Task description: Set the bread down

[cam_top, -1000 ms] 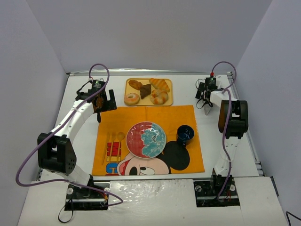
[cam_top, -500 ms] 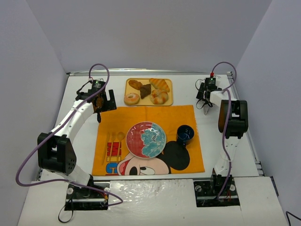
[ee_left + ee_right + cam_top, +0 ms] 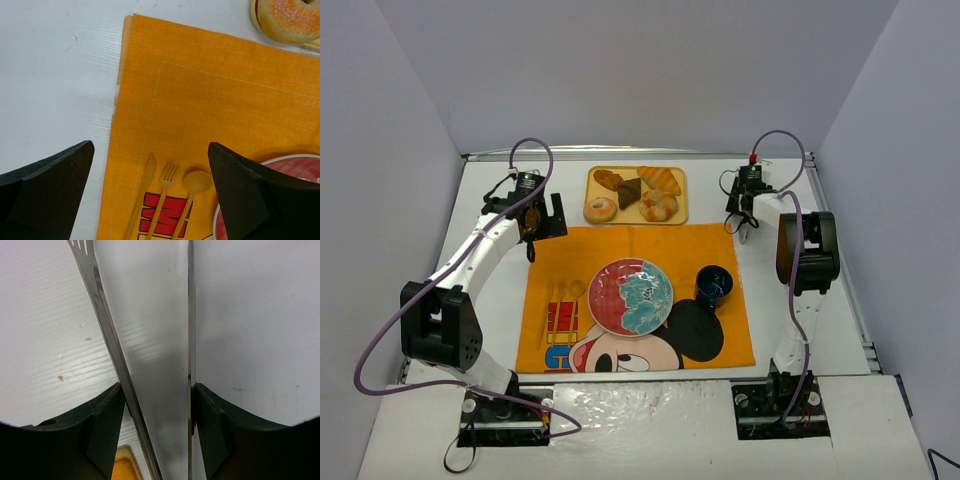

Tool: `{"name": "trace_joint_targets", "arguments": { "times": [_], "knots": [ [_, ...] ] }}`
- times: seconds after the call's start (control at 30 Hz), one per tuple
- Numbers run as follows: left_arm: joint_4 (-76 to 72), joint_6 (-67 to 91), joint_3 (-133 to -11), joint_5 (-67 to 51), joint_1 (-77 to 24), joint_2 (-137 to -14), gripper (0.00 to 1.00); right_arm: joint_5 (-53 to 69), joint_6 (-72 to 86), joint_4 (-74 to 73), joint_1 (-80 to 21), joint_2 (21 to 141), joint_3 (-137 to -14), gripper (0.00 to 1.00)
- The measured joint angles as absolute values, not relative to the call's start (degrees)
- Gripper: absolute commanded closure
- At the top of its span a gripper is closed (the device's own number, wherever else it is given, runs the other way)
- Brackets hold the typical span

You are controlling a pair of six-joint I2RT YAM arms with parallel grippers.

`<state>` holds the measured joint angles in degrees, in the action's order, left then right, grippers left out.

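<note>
The bread, a knotted golden bun, lies at the front right of the yellow tray at the back of the table, beside a croissant. To the right of the tray, my right gripper is shut on metal tongs, its pads pressing both arms; the tong tips point at the white table. My left gripper hangs open over the back left corner of the orange placemat, holding nothing.
The tray also holds a sugared ring donut and two dark pastries. On the placemat are a red and blue plate, a dark blue cup, and a yellow knife, fork and spoon.
My right gripper has shifted left toward the tray and its jaws have narrowed onto the tongs. The left arm has not moved.
</note>
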<state>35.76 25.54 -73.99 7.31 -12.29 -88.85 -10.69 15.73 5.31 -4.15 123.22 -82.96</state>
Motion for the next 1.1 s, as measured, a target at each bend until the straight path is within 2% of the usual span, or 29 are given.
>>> {"name": "trace_joint_targets", "arguments": {
  "times": [0.13,0.27,0.33,0.47,0.63,0.77,1.1],
  "knots": [
    [35.7,25.6,-73.6,7.4,-12.3,-88.6,0.03,-10.7,15.4,4.4,-5.8,122.6,-82.5,0.49],
    [36.1,25.6,-73.3,7.6,-12.3,-88.1,0.03,-11.3,14.4,2.2,-6.8,122.0,-82.4,0.59],
    [36.1,25.6,-73.3,7.6,-12.3,-87.7,0.03,-11.8,13.7,1.1,-7.0,121.9,-82.6,0.68],
    [36.1,25.6,-73.3,7.8,-12.3,-87.1,0.03,-12.4,12.9,-1.1,-7.1,121.7,-83.0,0.75],
    [36.3,25.6,-73.3,8.0,-12.3,-86.9,0.03,-12.7,12.5,-4.3,-7.1,121.7,-84.1,0.9],
    [36.9,25.5,-73.3,8.2,-12.3,-86.9,0.03,-12.6,12.8,-5.9,-6.8,121.7,-84.6,0.99],
    [37.4,25.6,-73.3,8.9,-12.3,-86.4,0.03,-12.2,15.6,-9.0,-6.7,120.3,-84.8,1.0]
  ]
}}
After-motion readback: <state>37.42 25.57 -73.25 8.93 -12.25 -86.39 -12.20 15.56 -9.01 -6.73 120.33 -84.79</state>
